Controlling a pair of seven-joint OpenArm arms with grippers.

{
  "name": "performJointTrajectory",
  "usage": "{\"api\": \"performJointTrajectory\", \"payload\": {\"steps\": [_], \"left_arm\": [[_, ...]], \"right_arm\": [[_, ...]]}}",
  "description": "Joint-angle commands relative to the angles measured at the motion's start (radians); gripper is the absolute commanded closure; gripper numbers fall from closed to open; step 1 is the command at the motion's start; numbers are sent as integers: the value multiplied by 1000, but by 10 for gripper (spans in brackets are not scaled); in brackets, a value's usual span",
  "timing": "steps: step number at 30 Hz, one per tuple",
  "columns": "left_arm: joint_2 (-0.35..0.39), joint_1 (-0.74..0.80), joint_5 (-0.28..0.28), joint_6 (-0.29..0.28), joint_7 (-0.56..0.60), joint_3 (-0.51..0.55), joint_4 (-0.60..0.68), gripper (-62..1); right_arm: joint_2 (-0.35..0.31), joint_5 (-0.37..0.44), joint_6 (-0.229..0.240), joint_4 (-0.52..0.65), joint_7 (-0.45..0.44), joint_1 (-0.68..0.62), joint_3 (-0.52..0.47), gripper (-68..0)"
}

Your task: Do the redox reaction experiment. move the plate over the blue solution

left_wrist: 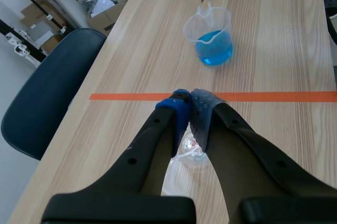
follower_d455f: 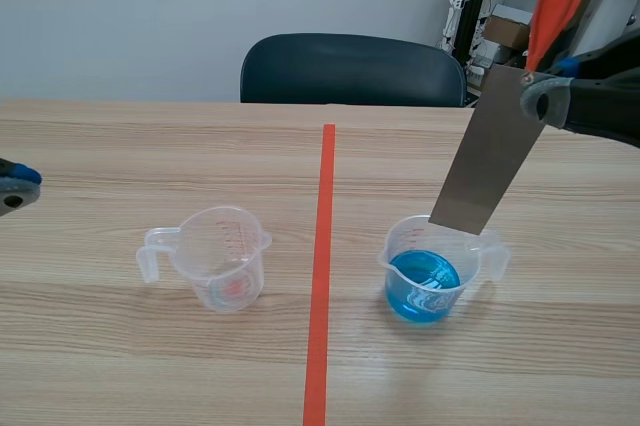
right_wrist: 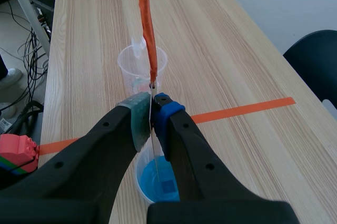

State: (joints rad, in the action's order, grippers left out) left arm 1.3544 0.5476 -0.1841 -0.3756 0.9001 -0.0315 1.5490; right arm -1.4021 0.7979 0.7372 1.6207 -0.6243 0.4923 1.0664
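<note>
A grey metal plate [follower_d455f: 490, 156] with an orange handle [follower_d455f: 560, 1] hangs tilted, its lower edge just above the far rim of the clear beaker of blue solution [follower_d455f: 428, 278]. My right gripper [follower_d455f: 545, 96] is shut on the plate's top, near the handle. In the right wrist view the plate [right_wrist: 152, 145] shows edge-on between the pads of the right gripper [right_wrist: 151, 112], with the blue beaker [right_wrist: 158, 182] below. My left gripper [left_wrist: 188, 103] is shut on nothing, at the table's left edge [follower_d455f: 15, 186], well to the left of the empty clear beaker [follower_d455f: 222, 258].
An orange-red tape line [follower_d455f: 322, 266] runs between the two beakers. A dark chair [follower_d455f: 350, 68] stands beyond the table's far edge. A red toy block [right_wrist: 16, 150] lies off the table beside the right arm.
</note>
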Motion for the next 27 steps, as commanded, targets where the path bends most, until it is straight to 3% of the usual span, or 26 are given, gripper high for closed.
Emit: {"api": "performJointTrajectory", "payload": {"steps": [1, 9, 16, 27], "left_arm": [[-5, -50, -11, -1, 10, -40, -2, -27], [-50, -283, -2, 0, -76, -230, -3, -29], [-151, -504, 130, 6, -163, -435, -5, -30], [-280, -792, 129, 9, -274, -684, -35, -30]], "right_arm": [[-8, 14, 8, -2, -14, 17, -20, -6], [-7, 17, 8, -8, -15, 17, -20, -6], [-5, 25, 8, -8, -14, 17, -20, -6], [24, 94, 8, -41, 24, 17, -20, -6]]}}
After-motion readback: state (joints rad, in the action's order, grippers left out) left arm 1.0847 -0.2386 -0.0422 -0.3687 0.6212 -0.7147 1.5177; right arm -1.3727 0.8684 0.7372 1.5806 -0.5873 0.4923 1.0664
